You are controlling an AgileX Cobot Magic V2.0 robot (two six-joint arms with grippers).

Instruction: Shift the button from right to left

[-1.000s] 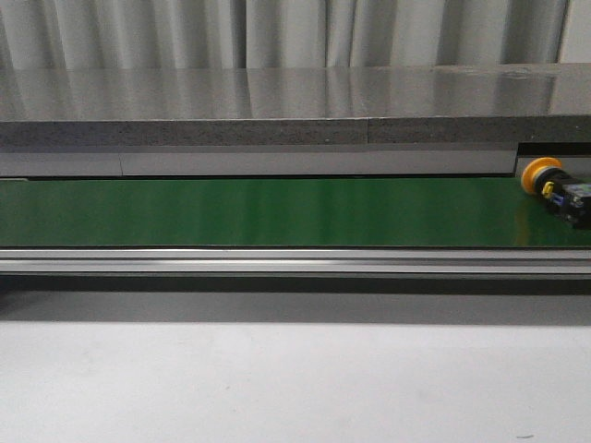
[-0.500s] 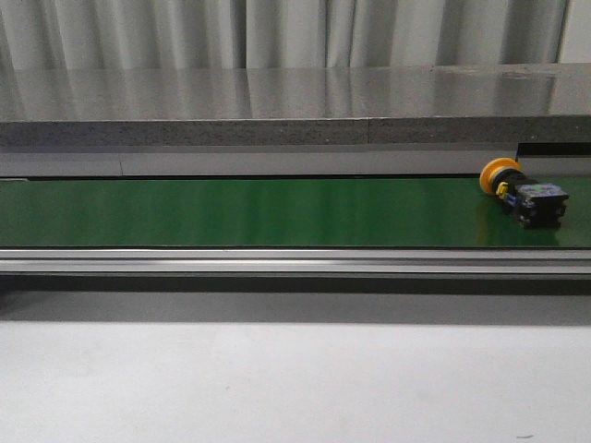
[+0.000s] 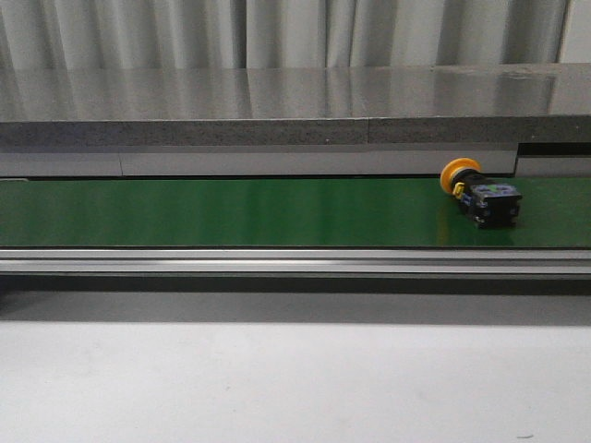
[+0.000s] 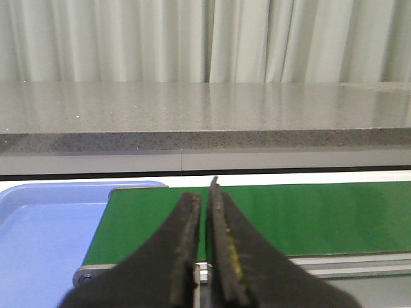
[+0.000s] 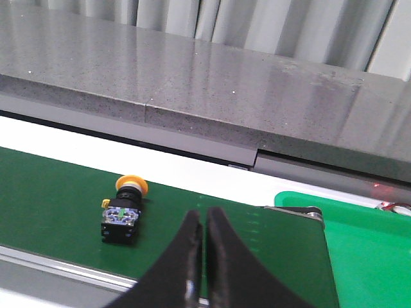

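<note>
One button [image 3: 478, 192] on belt [image 3: 231, 212], apart from both jaws.

The conveyor belt [image 3: 231, 212] is plain dark green with silver-grey side rails, and behind it runs a speckled dark grey stone-look counter [image 3: 277, 101] backed by pale grey-white pleated curtains [image 3: 277, 32]. The button [image 3: 480, 192] has an orange-yellow cap, a black body and a small yellow tab, with blue and green marks on its body face. A light blue tray [image 4: 45, 224] sits at the belt's left end, a bright green tray [image 5: 366, 250] at its right end, and both grippers' fingers [image 4: 186, 256] are black.
</note>
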